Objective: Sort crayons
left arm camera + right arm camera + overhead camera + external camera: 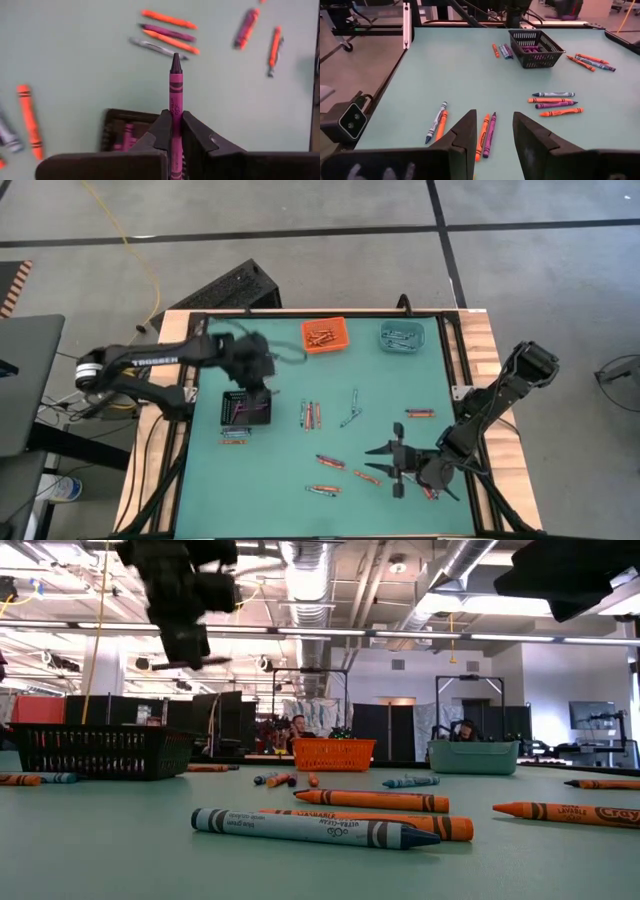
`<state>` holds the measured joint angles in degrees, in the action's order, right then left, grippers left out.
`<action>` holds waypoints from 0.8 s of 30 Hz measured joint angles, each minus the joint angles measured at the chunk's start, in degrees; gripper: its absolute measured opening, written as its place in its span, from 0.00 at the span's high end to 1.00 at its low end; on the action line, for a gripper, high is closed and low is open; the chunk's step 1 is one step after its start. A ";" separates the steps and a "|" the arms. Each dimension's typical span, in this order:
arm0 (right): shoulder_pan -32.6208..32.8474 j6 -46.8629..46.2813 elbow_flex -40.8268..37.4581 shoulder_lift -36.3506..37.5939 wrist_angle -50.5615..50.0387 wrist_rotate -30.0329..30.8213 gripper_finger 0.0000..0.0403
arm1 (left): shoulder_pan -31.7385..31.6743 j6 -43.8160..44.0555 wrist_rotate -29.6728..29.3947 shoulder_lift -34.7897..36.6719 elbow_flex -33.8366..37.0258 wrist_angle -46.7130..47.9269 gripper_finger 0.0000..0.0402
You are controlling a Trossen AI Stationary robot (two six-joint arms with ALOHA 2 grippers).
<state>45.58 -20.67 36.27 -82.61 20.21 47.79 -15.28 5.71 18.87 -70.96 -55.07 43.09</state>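
1. A green tabletop (pixel 290 480) sits in a workshop with a grey floor, and crayons (pixel 312 415) lie scattered over it.
2. At the far edge stand an orange bin (pixel 324 335) holding orange crayons and a teal bin (pixel 402 337) holding blue ones.
3. A black bin (pixel 243 410) on the left side holds purple crayons.
4. The left gripper (pixel 174 131) hangs above the black bin, clamped on a purple crayon (pixel 175 87) that points out past its fingers.
5. The right gripper (pixel 494 131) waits well above the near right part of the tabletop, its fingers spread with nothing between them, above an orange and a purple crayon lying side by side.
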 joint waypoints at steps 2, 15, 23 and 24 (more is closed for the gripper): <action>-0.34 0.21 0.00 0.00 0.00 0.00 0.68 | 6.13 2.57 -3.49 0.24 0.00 0.07 0.97; -2.62 1.59 0.00 0.00 0.15 -1.63 0.68 | 27.03 12.56 -28.86 -4.71 0.00 9.35 0.97; -3.37 1.79 0.00 0.00 0.15 -2.83 0.68 | 26.85 12.77 -29.80 -10.36 0.00 14.36 0.97; -3.37 1.74 0.00 0.00 0.15 -2.93 0.68 | 26.63 12.92 -29.81 -11.18 0.00 14.36 0.97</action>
<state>42.22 -18.92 36.27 -82.61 20.36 44.86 11.35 18.63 -10.94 -82.14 -55.07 57.45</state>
